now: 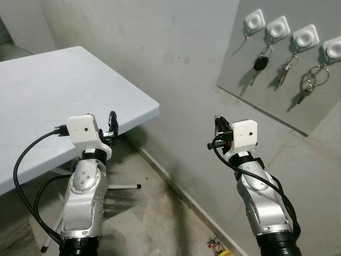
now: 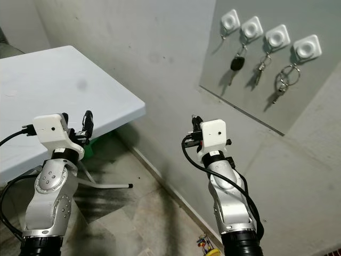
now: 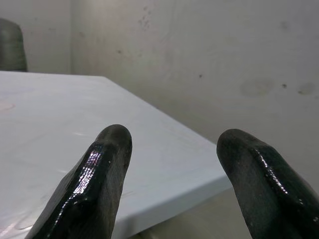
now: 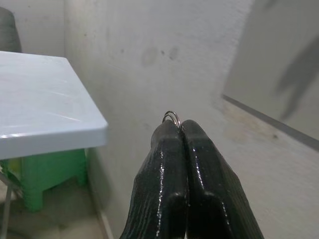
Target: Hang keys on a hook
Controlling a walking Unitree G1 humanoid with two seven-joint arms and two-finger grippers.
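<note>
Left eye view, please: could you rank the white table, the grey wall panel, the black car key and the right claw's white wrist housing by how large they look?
1. White table, largest.
2. Grey wall panel.
3. Right claw's white wrist housing.
4. Black car key, smallest.

The housing sits nearer the camera than the key, so their true sizes may differ less.

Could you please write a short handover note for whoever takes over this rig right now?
Right gripper: fingers shut on a key ring, held low in front of the wall, well short of the hooks.
Left gripper: open, holding nothing, beside the white table edge.
Board on the wall has four white hooks; the leftmost hook looks free, while the other three carry keys.
Done: key ring is picked up.
Left: raise the right arm to the board, loop the ring over a hook, probably the free one, and release.
</note>
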